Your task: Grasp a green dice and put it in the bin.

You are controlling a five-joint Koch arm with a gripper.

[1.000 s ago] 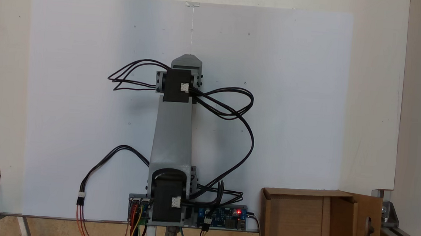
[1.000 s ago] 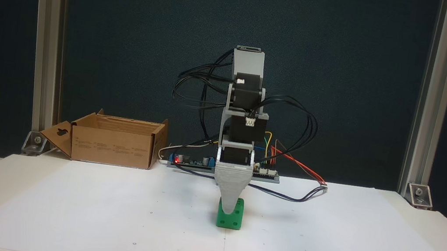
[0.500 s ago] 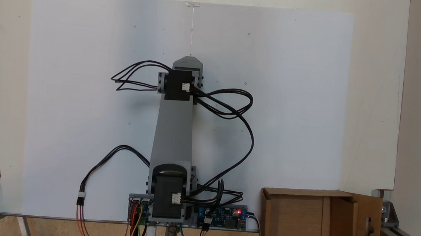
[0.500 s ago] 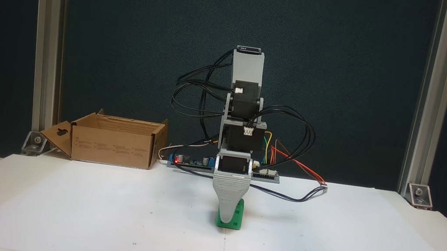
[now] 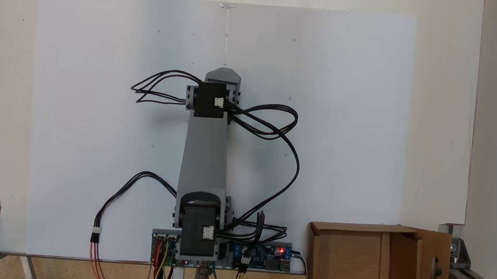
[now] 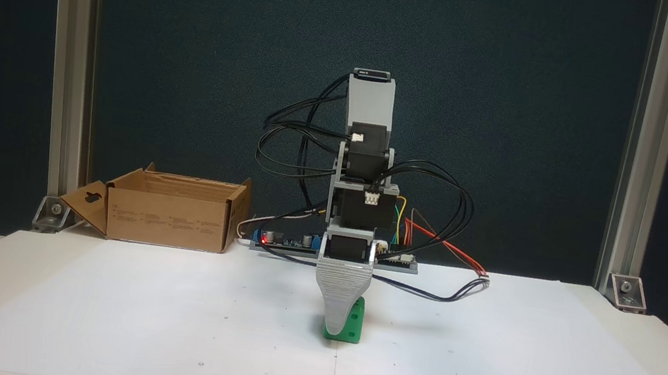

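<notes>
The green dice rests on the white paper near the table's middle. My gripper points straight down at it. Its grey front jaw covers the dice's left half, with the tip close to the paper. The other jaw sits behind the first, so the gap between them is hidden. From above, the gripper's grey housing hides the dice. The bin, an open brown cardboard box, stands at the back left in one fixed view and at the lower right in the other. It is well away from the gripper.
The arm's base and its circuit boards sit at the table's back edge, and black cables loop out to both sides. Aluminium posts stand at the back corners. White paper covers the table.
The gripper has come down over the dice. Its front jaw now covers more of the green cube and its tip is nearer the paper. The dice has not moved.
</notes>
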